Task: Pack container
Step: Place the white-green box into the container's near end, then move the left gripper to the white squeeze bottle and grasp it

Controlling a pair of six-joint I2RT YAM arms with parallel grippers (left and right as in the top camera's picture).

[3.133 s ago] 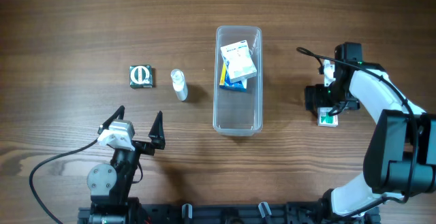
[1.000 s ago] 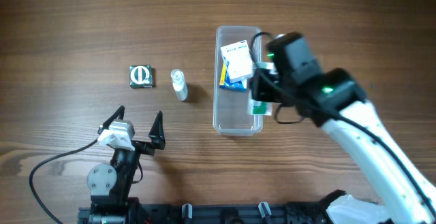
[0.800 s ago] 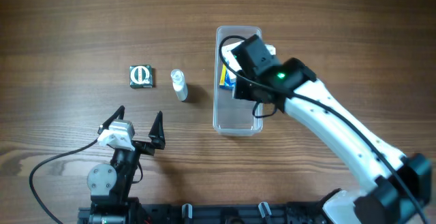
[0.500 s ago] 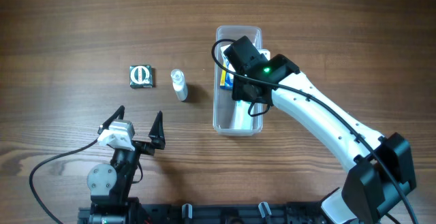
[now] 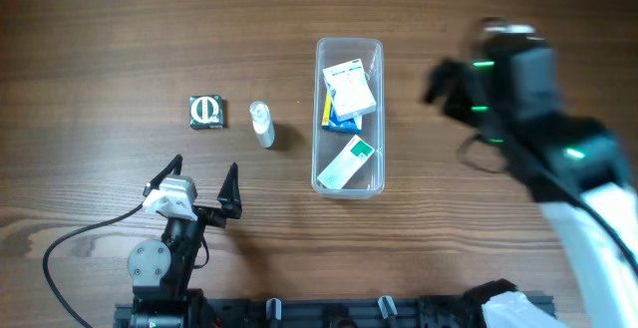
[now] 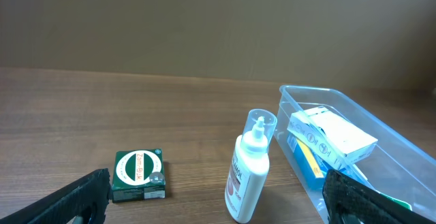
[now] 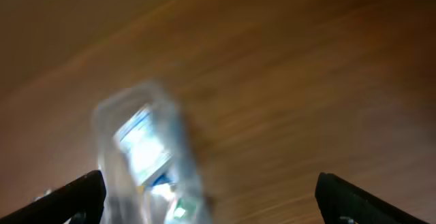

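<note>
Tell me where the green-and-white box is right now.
In the overhead view, the green-and-white box lies inside the container, right of table centre. It sits at the end nearest the robot, on the near side of the stacked blue-and-white boxes.

The table was brown wood, fine-grained and matt. The container was clear, smooth plastic with a slight shine. The bottle looked like white, glossy plastic. The white box and the dark green box looked like smooth printed card.
</note>
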